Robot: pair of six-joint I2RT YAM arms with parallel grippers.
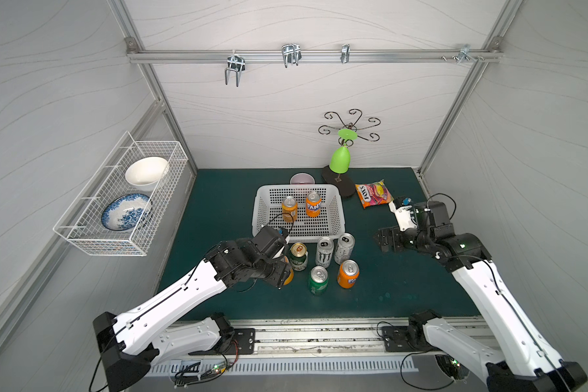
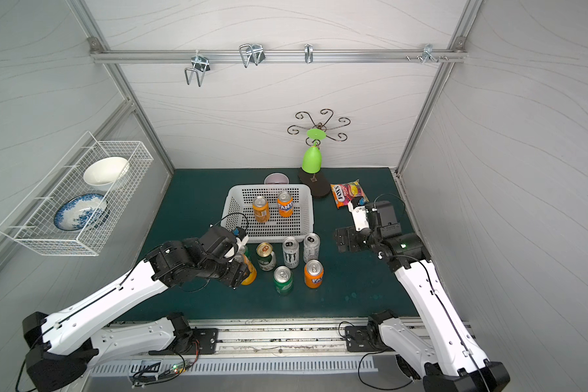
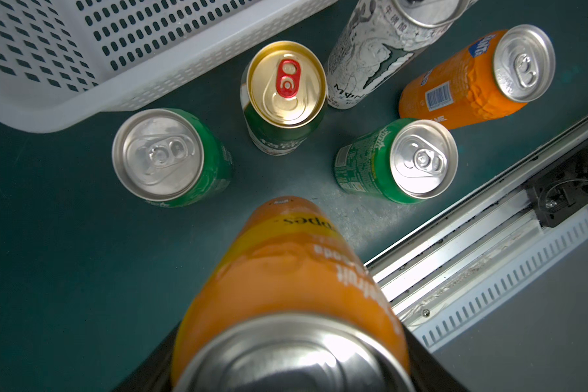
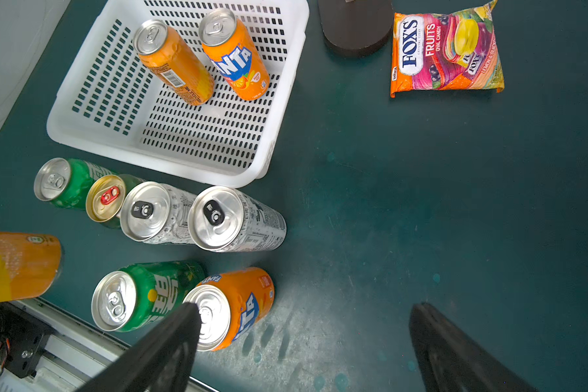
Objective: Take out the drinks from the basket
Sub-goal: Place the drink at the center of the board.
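L claw [image 2: 241, 269] clamped on Schweppes can [image 3: 286, 271], low beside green can [image 3: 163, 156] – prob. parking it w/ unloaded lot. R claw [image 4: 304, 310] agape, empty. Fanta can [image 4: 235, 57] + barcode can [image 4: 174, 64] in basket [image 4: 170, 159].

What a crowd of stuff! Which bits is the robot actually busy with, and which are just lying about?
Part of the job: basket; two orange cans inside it; orange can in the left gripper; six cans standing outside.
Just lying about: candy bag; green goblet; small bowl; wire rack holding white bowl, blue-patterned dish.
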